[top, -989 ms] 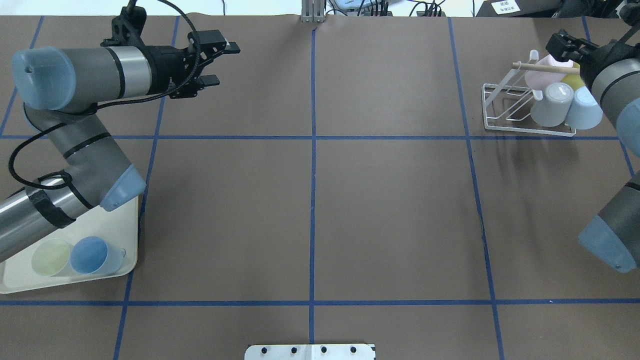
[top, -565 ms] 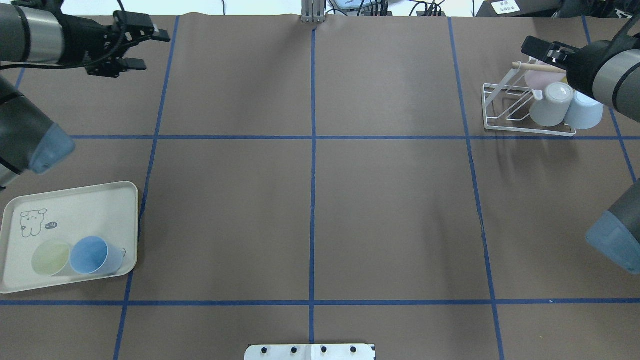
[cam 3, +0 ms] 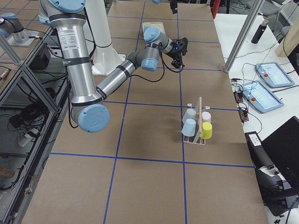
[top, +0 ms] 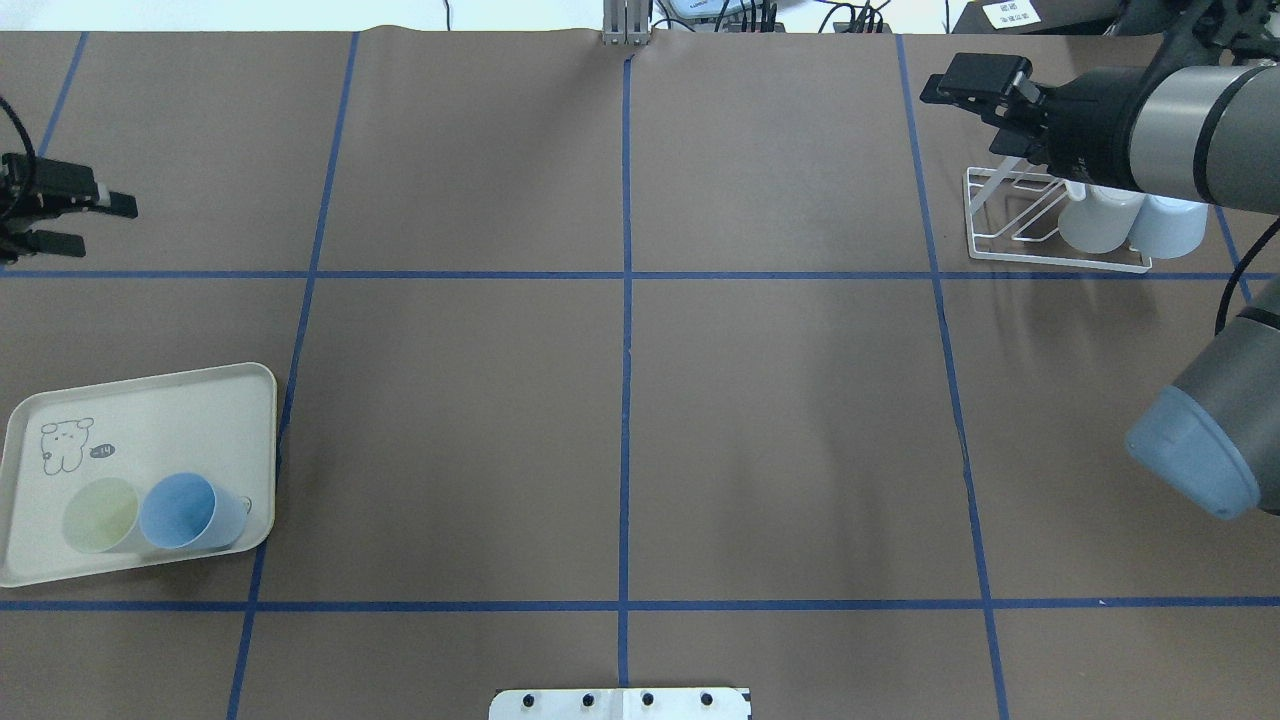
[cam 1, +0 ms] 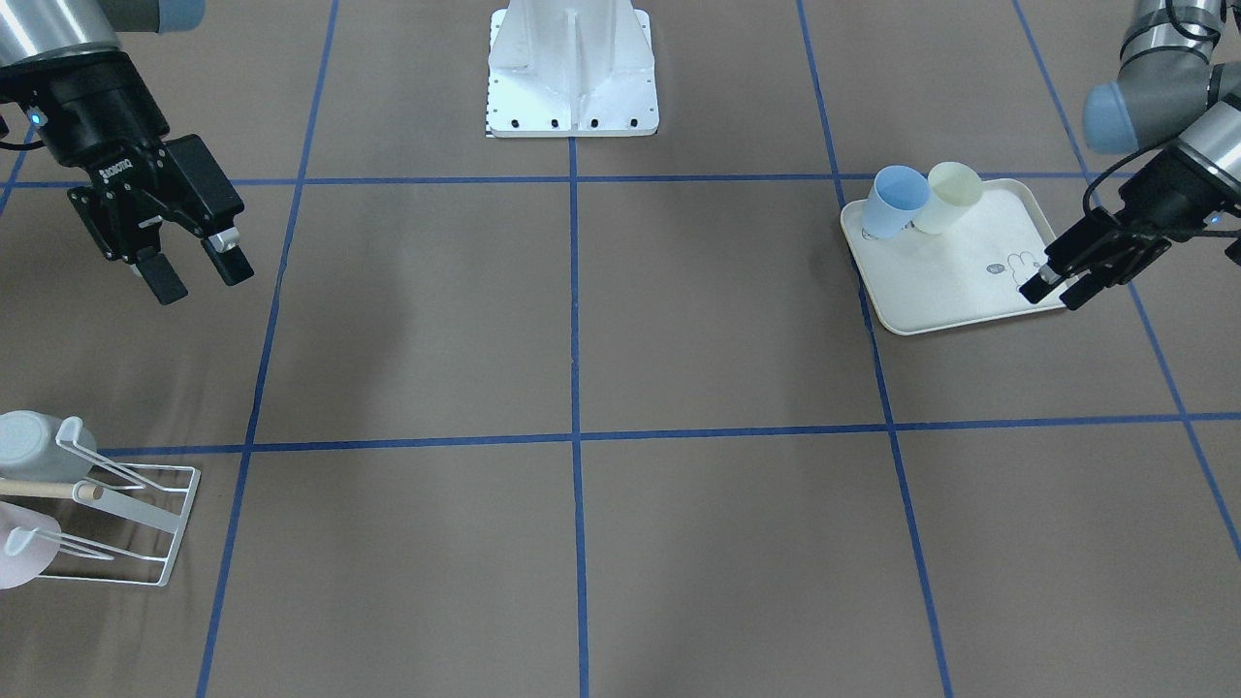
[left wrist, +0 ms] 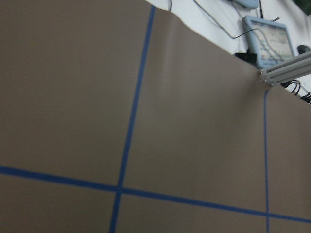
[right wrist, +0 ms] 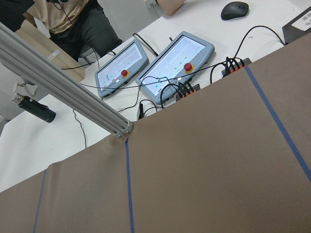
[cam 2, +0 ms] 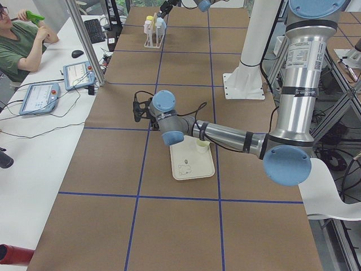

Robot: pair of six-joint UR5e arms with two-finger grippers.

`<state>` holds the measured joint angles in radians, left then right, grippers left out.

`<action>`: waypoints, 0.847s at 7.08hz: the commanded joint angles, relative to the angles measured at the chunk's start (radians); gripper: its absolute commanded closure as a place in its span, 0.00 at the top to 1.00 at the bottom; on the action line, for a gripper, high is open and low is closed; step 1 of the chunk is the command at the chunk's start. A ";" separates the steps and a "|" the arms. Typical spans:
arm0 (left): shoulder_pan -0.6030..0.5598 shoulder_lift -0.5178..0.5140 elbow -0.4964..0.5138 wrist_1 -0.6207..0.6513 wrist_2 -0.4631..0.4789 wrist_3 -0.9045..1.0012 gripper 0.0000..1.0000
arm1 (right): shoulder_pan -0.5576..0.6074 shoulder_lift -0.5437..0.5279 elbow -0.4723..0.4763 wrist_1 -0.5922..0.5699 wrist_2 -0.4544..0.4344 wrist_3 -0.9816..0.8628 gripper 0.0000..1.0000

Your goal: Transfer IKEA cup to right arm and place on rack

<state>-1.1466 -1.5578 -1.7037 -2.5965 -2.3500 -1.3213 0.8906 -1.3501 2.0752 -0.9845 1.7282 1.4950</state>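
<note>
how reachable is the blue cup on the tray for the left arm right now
Probably yes: the left pincer is open and empty, nothing lies above the blue cup, though the yellow cup crowds one side.

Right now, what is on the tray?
A blue cup and a yellow cup stand side by side on the tray, open ends up, near a rabbit drawing. What lies under them is hidden.

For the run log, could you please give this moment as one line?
left gripper: open, empty | right gripper: open, empty | blue cup, yellow cup: on tray | rack: four cups
</note>
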 commanded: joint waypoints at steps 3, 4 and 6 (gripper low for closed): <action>0.237 0.333 -0.209 0.004 0.271 0.116 1.00 | -0.050 0.052 -0.020 0.004 0.019 0.079 1.00; 0.298 0.384 -0.211 0.006 0.278 0.116 1.00 | -0.059 0.054 -0.026 0.004 0.017 0.082 1.00; 0.387 0.421 -0.209 0.012 0.281 0.116 1.00 | -0.059 0.054 -0.032 0.004 0.016 0.080 1.00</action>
<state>-0.8138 -1.1615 -1.9117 -2.5876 -2.0735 -1.2065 0.8332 -1.2968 2.0482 -0.9803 1.7456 1.5754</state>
